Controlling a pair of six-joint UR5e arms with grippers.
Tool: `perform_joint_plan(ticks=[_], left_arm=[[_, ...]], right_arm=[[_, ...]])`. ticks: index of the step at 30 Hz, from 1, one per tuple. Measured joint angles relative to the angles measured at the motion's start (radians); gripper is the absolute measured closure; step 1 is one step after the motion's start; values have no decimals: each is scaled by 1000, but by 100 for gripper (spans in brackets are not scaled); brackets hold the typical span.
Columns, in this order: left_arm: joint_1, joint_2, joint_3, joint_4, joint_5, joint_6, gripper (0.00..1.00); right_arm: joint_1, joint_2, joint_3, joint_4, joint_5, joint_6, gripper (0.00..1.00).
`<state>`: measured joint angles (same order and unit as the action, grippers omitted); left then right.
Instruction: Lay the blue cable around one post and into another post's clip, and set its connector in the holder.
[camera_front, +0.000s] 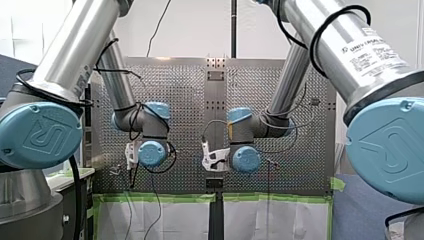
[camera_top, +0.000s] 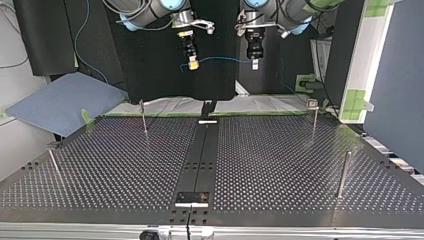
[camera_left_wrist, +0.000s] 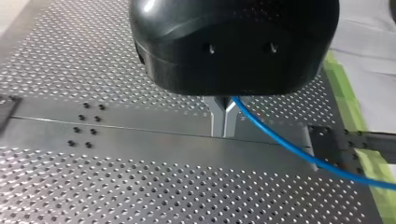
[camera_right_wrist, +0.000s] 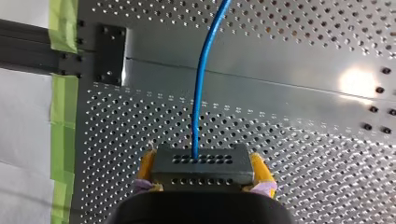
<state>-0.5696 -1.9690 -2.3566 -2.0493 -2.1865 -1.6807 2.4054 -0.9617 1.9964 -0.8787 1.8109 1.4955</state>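
Both grippers hang high above the table (camera_top: 280, 165), my right gripper (camera_top: 194, 64) pinching the black connector (camera_right_wrist: 203, 165) in its yellow pads (camera_right_wrist: 147, 165) and my left gripper (camera_top: 254, 64) nipping the blue cable (camera_left_wrist: 280, 142) in metal fingers (camera_left_wrist: 217, 119), so an uneven descent toward a post (camera_top: 144, 117) could yank the short span loose.

A thin blue cable (camera_top: 220, 58) stretches through the air, well above upright metal posts (camera_top: 144, 117). One end enters a dark, hole-dotted connector block (camera_right_wrist: 201, 163) clamped by my right gripper (camera_right_wrist: 201, 179).
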Motion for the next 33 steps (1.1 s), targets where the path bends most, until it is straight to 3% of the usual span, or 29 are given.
perform_joint_plan(ticks=[7, 11, 15, 20, 26, 33], left_arm=[[18, 60, 4, -60, 15, -60, 100], [36, 94, 20, -94, 8, -93, 100], [56, 132, 40, -132, 2, -120, 100], [79, 174, 74, -174, -1, -137, 100], [109, 223, 116, -223, -5, -162, 100], [163, 281, 133, -281, 33, -211, 100]], right_arm=[[-5, -65, -16, 65, -43, 62, 100], [-11, -100, -47, 100, -73, 82, 100], [-13, -135, -81, 135, -83, 81, 100], [-13, -182, -128, 183, -85, 62, 100], [-13, -237, -183, 237, -85, 52, 100], [-13, -297, -243, 297, -86, 47, 100]])
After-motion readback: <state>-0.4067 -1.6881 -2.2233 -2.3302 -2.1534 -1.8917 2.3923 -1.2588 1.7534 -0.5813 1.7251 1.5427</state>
